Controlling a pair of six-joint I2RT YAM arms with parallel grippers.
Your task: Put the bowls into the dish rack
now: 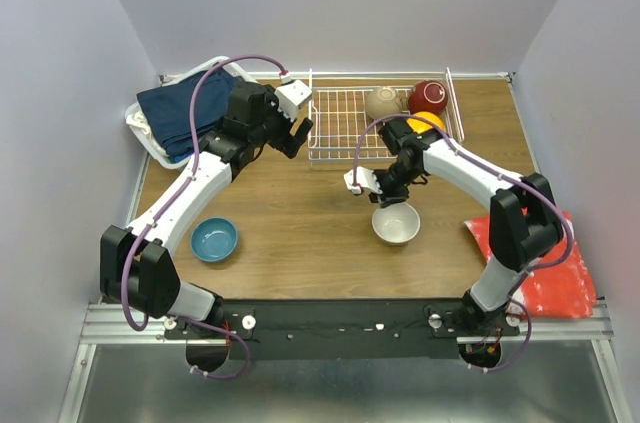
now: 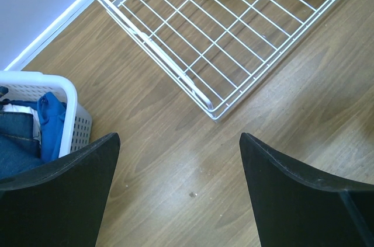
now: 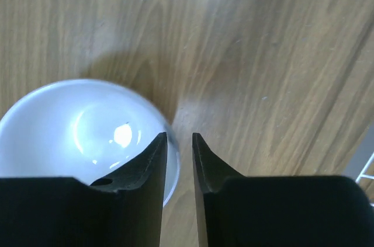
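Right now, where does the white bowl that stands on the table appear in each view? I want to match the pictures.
Top external: the white bowl stands a little right of centre, just below the right tool.
Left wrist: not in it.
Right wrist: lower left, partly hidden by the tool's fingers.
Shared landmark: the wooden table, which shows in all three views.

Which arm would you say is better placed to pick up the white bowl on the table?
Right: the right gripper is at the rim of the white bowl, while the left gripper is open beside the dish rack, farther away.
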